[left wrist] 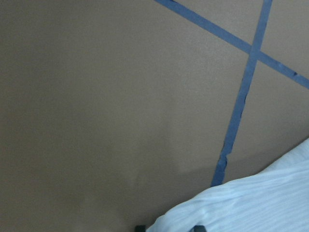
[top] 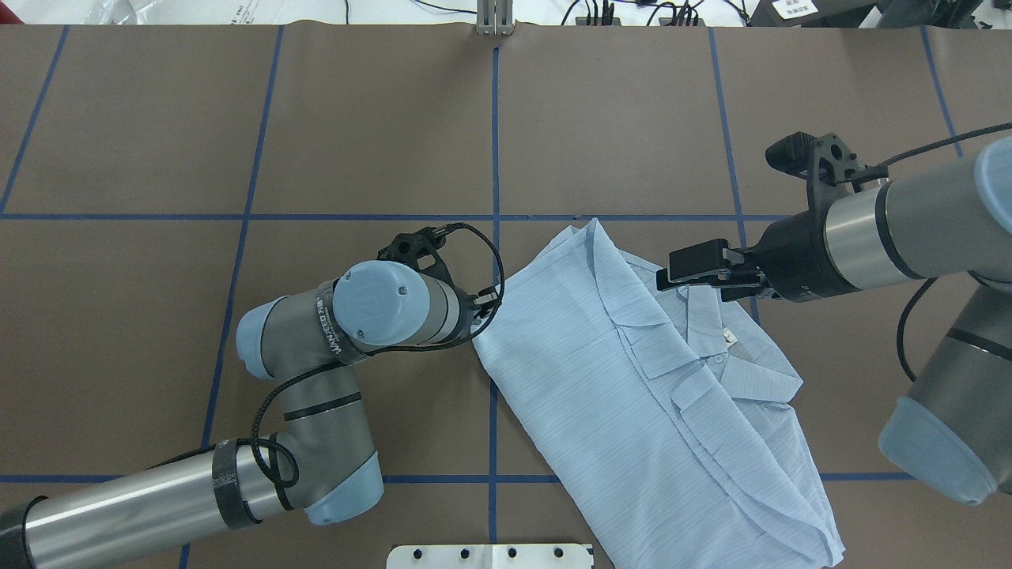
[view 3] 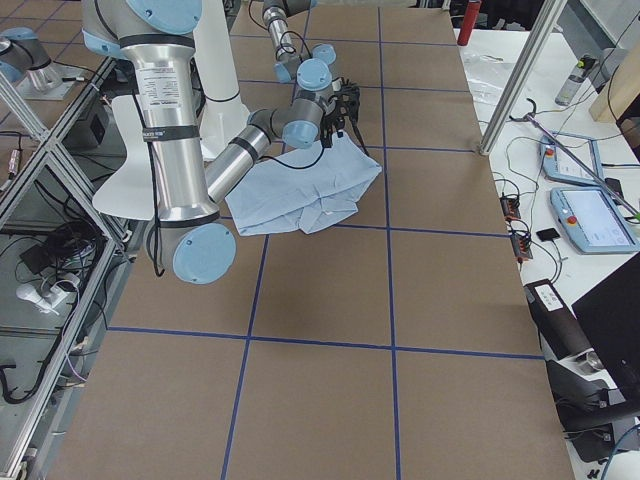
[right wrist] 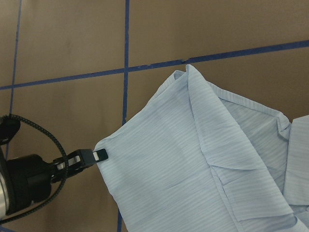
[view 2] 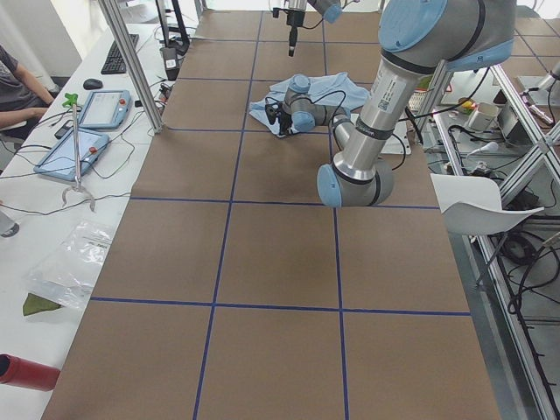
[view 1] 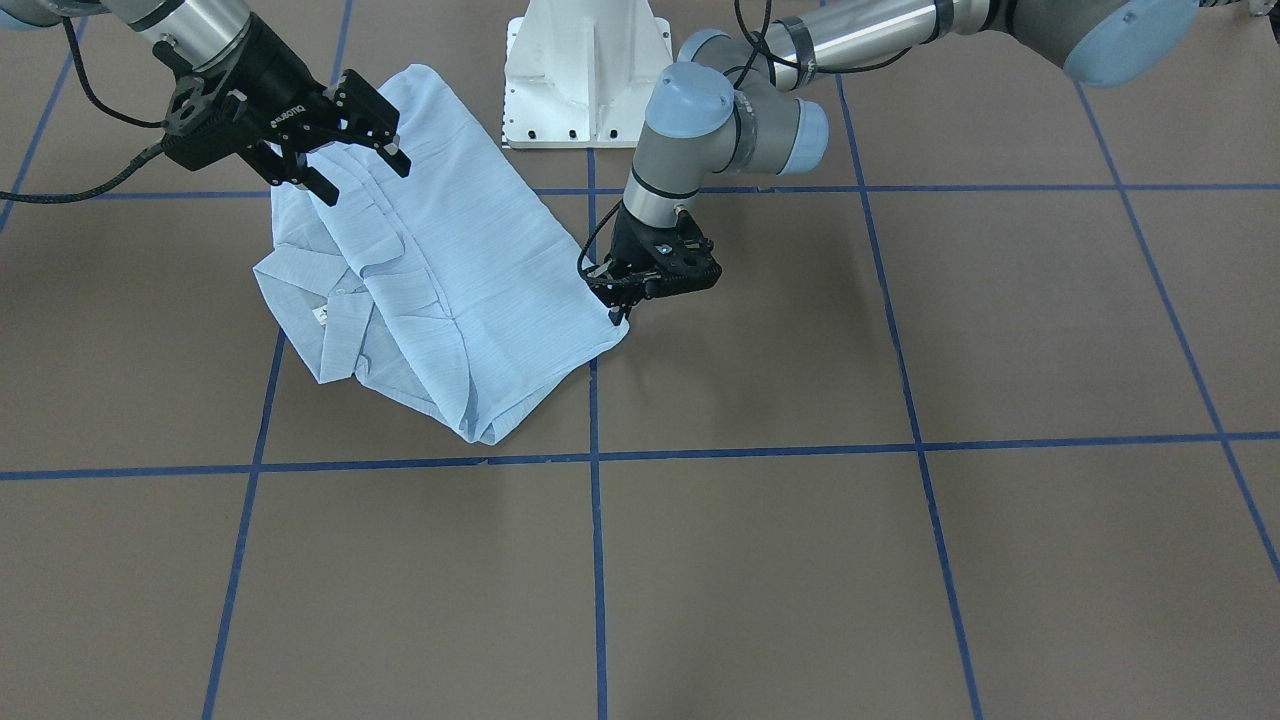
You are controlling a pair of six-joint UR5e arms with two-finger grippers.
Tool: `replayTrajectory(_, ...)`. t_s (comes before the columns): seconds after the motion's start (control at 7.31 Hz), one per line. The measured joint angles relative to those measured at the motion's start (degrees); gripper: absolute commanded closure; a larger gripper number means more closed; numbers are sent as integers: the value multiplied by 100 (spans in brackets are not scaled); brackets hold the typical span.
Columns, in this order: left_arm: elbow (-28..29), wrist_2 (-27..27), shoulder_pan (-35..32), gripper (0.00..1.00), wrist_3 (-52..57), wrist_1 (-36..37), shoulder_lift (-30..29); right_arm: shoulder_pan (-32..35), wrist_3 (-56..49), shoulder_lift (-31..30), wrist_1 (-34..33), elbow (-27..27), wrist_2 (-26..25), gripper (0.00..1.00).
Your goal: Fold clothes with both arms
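The light blue striped shirt [view 1: 450, 280] lies folded into a rough rectangle on the brown table, collar towards the robot's right. In the overhead view the shirt [top: 632, 379] sits right of centre. My left gripper [view 1: 619, 316] is down at the shirt's left corner and is closing on that edge. The right wrist view shows its fingertip [right wrist: 99, 155] at the cloth's corner [right wrist: 108, 147], and cloth [left wrist: 251, 203] fills the lower right of the left wrist view. My right gripper [view 1: 360, 175] hovers open above the collar side, holding nothing.
The white pedestal base [view 1: 585, 80] stands just behind the shirt. Blue tape lines [top: 494, 158] grid the brown table. Side benches carry tablets [view 2: 109, 109] and cables, and a person's arm [view 2: 22, 87] rests at one of them. Metal frame posts [view 3: 530, 70] rise at the table's edges.
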Motion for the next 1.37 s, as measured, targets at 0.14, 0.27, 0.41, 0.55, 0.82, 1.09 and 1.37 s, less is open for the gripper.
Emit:
replayTrajectory(0.14,-50,-73,-5,100,44,10,4,24,-2,-10,-12,-4,6,0)
replayTrajectory(0.27,-130,-163,-65,100,82,29,8,80,-5,-6,-93,-2,17,0)
replayTrajectory(0.41,-182,-210,-229,100,135,47,9,127,-8,6,-213,1,24,0)
replayTrajectory(0.55,-186,-226,-480,100,300,57,11,153,-7,14,-277,5,24,0)
replayTrajectory(0.82,14,-210,-980,100,705,-8,-14,169,-1,19,-311,11,12,0)
replayTrajectory(1.09,793,-110,-1327,100,897,-515,-265,172,0,24,-315,4,-9,0)
replayTrajectory(1.37,1955,218,-1591,100,935,-1568,-715,179,0,24,-315,6,-19,0)
